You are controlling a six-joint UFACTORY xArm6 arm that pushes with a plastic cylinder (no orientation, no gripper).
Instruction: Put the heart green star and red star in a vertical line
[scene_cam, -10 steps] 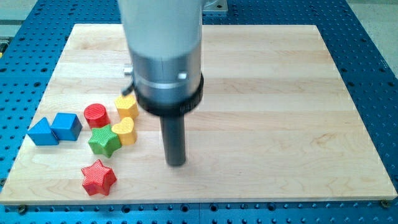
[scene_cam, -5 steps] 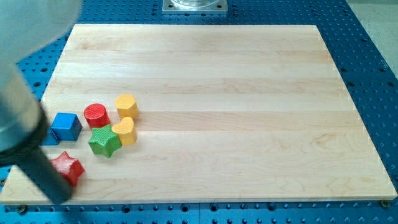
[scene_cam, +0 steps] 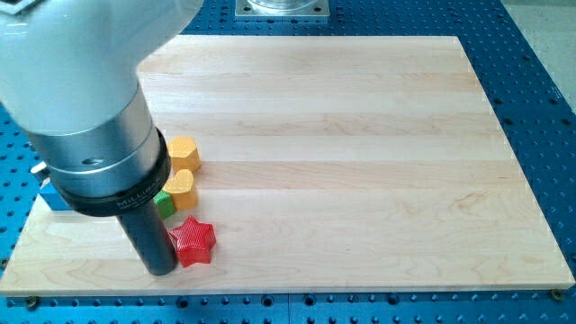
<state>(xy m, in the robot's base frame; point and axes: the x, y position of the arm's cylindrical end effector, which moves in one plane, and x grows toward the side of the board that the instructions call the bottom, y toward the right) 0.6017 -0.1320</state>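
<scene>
A pale wooden board (scene_cam: 360, 162) is lying on a blue perforated table (scene_cam: 540, 54), and a metal mounting plate (scene_cam: 282, 8) is showing at the view's top edge. The view's left part is being covered by the large grey-white arm body (scene_cam: 85, 99) with its black collar, so several blocks are being hidden or partly hidden.

No pincer is carried by the arm; it ends in the dark rod, and my tip (scene_cam: 159, 269) is being pressed to the board near the view's bottom left. The red star (scene_cam: 192, 242) is sitting at about 2 o'clock from my tip, touching or just beside the rod's side.

The yellow heart (scene_cam: 183, 188) is lying at 12 o'clock from the red star, close above it. Only a sliver of the green star (scene_cam: 165, 203) is being seen, tucked at 8 o'clock of the heart against the rod. A second yellow block (scene_cam: 184, 153) is sitting at 12 o'clock of the heart. A corner of a blue block (scene_cam: 52, 197) is peeking out at the view's left.
</scene>
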